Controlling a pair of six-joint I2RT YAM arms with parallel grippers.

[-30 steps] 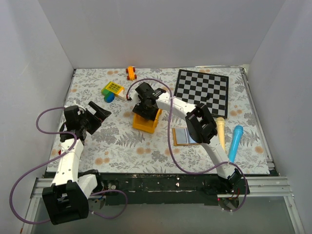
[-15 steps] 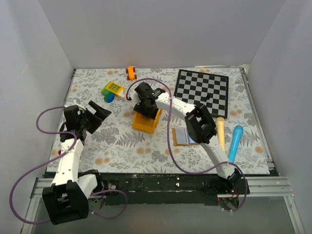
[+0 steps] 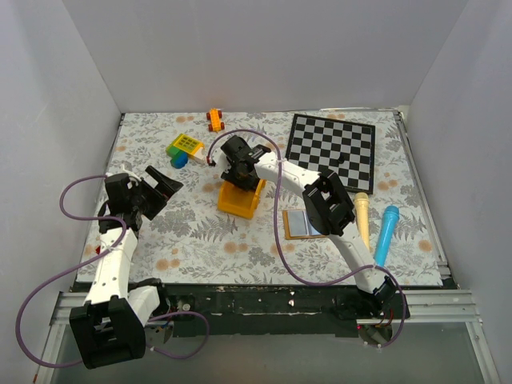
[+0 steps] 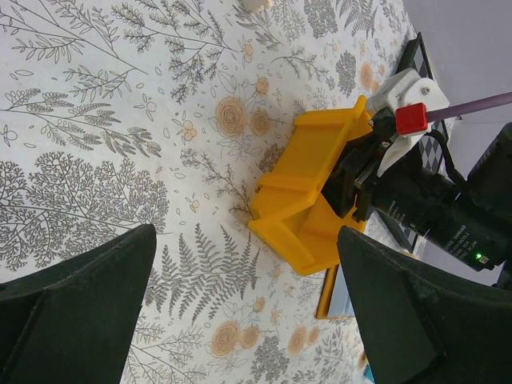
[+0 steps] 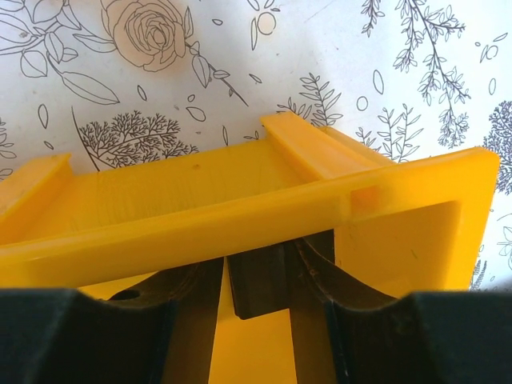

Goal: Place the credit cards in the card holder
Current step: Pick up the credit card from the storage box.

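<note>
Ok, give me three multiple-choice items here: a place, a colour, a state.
1. The right gripper is: A over the chequered board; B in the yellow bin; C at the toy car.
2. Inside, the card holder is: A pale blue-grey; B red; C green.
3. The left gripper is: A shut on a card; B open, empty; C shut on a pen.
B, its fingers sit inside the bin; A, the lining shows in the top view; B, its fingers stand wide apart.
</note>
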